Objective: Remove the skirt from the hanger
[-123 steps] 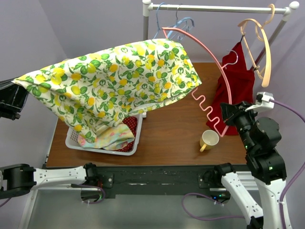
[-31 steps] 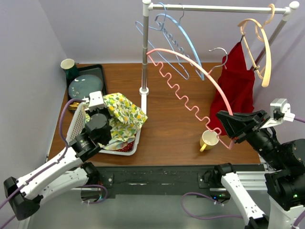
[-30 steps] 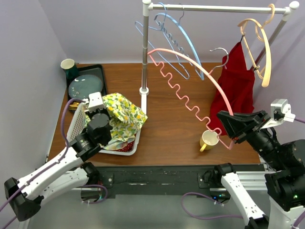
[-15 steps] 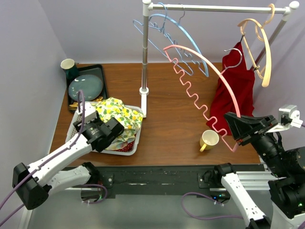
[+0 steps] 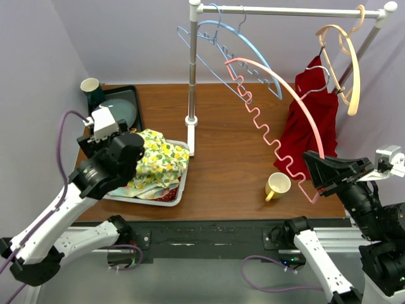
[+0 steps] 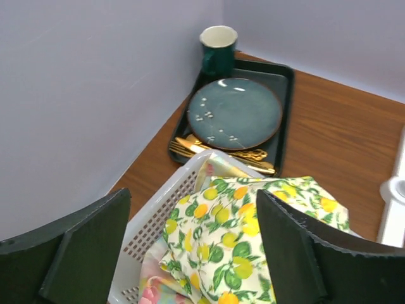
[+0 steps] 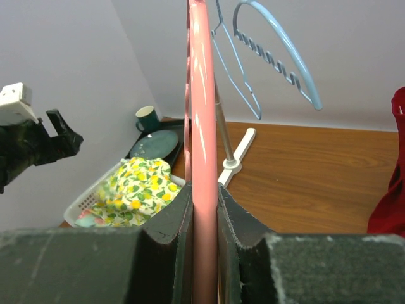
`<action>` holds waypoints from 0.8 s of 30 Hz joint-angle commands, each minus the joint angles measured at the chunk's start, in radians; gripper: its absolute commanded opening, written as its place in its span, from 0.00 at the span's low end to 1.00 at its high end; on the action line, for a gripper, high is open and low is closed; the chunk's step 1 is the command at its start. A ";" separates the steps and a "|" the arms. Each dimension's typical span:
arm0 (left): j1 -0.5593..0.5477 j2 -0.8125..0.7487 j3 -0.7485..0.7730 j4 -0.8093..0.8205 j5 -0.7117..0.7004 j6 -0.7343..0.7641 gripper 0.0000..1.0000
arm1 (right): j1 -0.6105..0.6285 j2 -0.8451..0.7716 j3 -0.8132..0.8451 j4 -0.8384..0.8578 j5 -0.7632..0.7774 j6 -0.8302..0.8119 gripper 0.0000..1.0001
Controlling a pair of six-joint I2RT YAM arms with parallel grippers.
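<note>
Brown wood makes the table (image 5: 234, 158), smooth and a little shiny, with plain pale purple walls around it.

The left claw (image 6: 190, 253) hangs wide open and holds nothing. Its two black fingers (image 6: 82, 253) look thick and dull, and their bottoms are cut off by the picture edge. Right under the claw, between the fingers, lies the skirt (image 6: 240, 247). It is soft cloth with yellow lemons and green leaves, crumpled in a heap. It sits in a white plastic basket (image 6: 158, 215) with little holes in its wall. Other pale cloth peeks out below the skirt, but I cannot tell what it is. From above, the arm hides part of the basket.

Past the left claw, by the wall, is a dark tray (image 6: 285, 82). It holds a round blue-green plate (image 6: 235, 113), a green mug (image 6: 218, 45) and gold cutlery (image 6: 215, 149).

The right claw (image 7: 204, 234) is squeezed tight on the pink hanger (image 7: 202, 95), which is bare. This hanger has a smooth curved top and a wiggly bottom bar. It rises up and away from the claw toward a blue hanger (image 5: 253, 57) on the metal rail (image 5: 285, 11). They may touch, but that is hard to see. Beside the right claw hangs a red cloth (image 5: 310, 120), and a yellow mug (image 5: 277, 185) stands near it on the table.
</note>
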 commanded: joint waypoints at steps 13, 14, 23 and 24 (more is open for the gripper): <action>0.132 0.238 -0.355 0.516 0.685 -0.031 0.42 | 0.018 -0.005 0.006 0.047 0.041 -0.026 0.00; 0.176 0.255 -0.445 0.539 0.759 -0.112 0.38 | 0.018 -0.005 0.007 0.047 0.039 -0.024 0.00; 0.324 0.256 -0.640 0.615 0.737 -0.247 0.43 | 0.018 -0.002 -0.011 0.057 0.054 -0.012 0.00; 0.324 0.231 -0.629 0.612 0.737 -0.242 0.44 | 0.017 -0.004 -0.014 0.062 0.053 -0.009 0.00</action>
